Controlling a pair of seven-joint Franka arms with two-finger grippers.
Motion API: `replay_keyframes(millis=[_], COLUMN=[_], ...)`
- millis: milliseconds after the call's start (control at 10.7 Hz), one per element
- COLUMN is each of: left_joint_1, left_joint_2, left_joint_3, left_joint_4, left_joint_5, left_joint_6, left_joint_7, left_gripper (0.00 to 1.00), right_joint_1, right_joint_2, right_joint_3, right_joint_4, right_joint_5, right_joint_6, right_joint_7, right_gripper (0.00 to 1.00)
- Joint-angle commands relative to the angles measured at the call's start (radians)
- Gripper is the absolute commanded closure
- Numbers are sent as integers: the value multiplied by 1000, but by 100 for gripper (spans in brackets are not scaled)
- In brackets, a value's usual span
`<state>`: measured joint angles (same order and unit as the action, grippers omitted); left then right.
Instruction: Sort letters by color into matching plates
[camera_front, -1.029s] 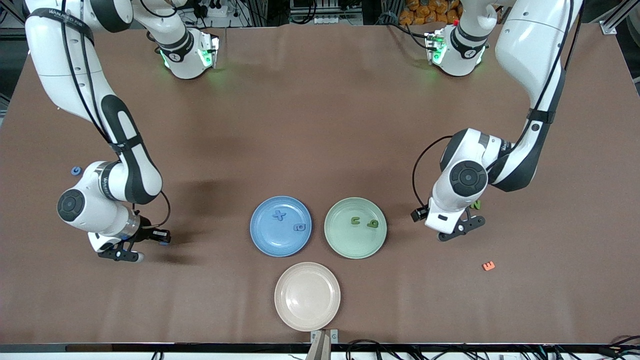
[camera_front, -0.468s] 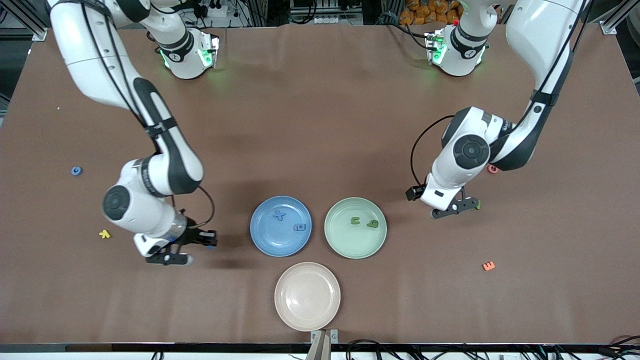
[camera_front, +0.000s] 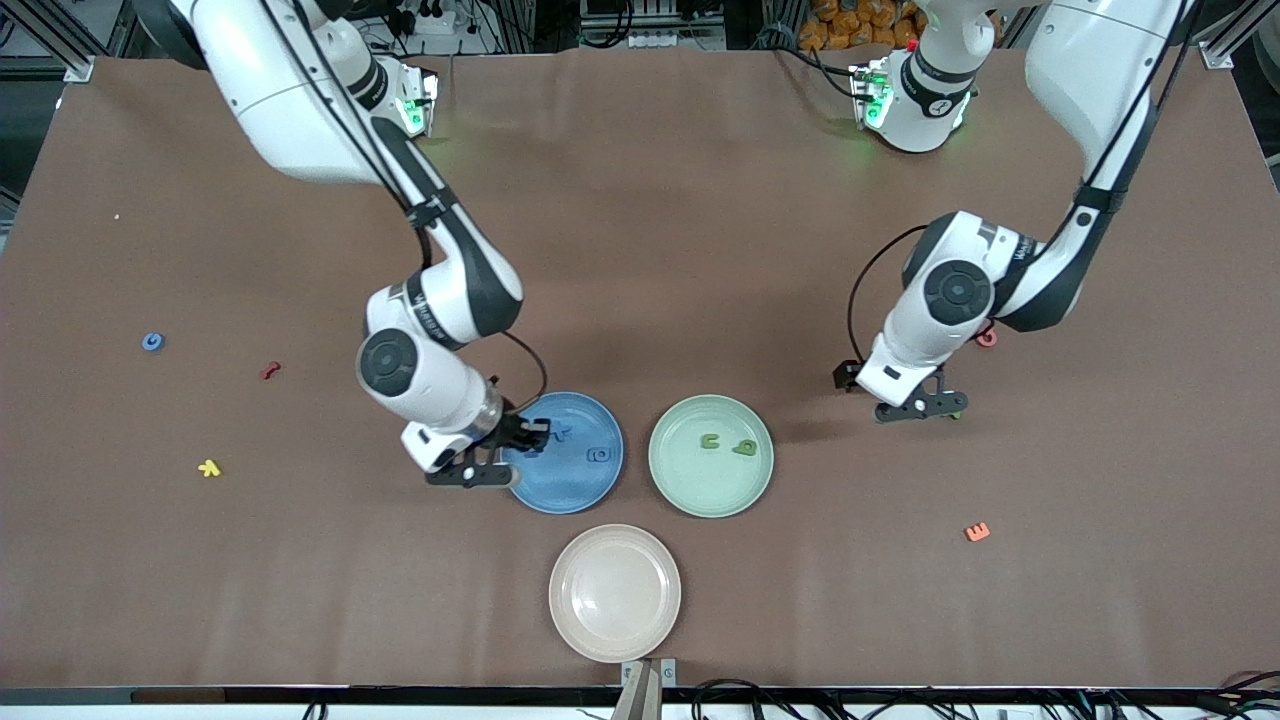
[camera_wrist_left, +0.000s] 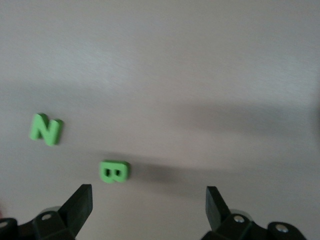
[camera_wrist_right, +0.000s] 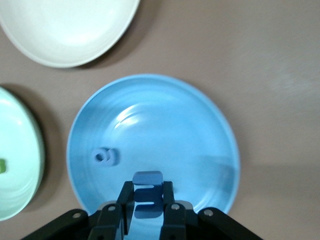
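Right gripper clamps a blue letter over the blue plate; left gripper hangs spread over a green B and N.
Sorting looks partly done: the blue plate and green plate each hold letters; a blue one lies toward the right arm's end.

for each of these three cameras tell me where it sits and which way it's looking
Front view: high across the table, facing both arms; shows the left gripper and right gripper.
Left wrist view: on the left arm, looking down at green letters N and B; its open fingers show.
Right wrist view: on the right arm, looking down at the blue plate, holding a blue letter.
Front and right wrist views share the blue plate.
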<state>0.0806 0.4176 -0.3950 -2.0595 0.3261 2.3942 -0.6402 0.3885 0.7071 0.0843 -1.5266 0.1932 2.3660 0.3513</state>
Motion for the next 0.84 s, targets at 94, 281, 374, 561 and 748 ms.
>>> replay_keyframes(millis=[94,281,374,561,748], left_joint_1=[68,70,79,85,88], left_joint_2=[9,24,23,21,26], left_joint_3=[-13,-13,-13,-13,-12], left_joint_4=[-7,-25,-62,-105,-105], left_joint_5=[18,16,16,27,25], left_joint_6=[19,60,116,180,180], left_joint_7=[70,67,68,79,106], left_gripper=[0,0,0,0,0], right_joint_1=[38,33,27,0,-57], right_joint_2=[11,11,5,-15,-35], right_joint_3=[-3,-6,-9,-27,-44], right_joint_4=[13,6,6,-3,-4], right_joint_5=[-12,-24,-44,-52,-52], right_joint_6=[-8,-8,-11,-23,-91], right_joint_7=[20,5,-9,-111,-248], right_gripper=[28,0,0,0,0])
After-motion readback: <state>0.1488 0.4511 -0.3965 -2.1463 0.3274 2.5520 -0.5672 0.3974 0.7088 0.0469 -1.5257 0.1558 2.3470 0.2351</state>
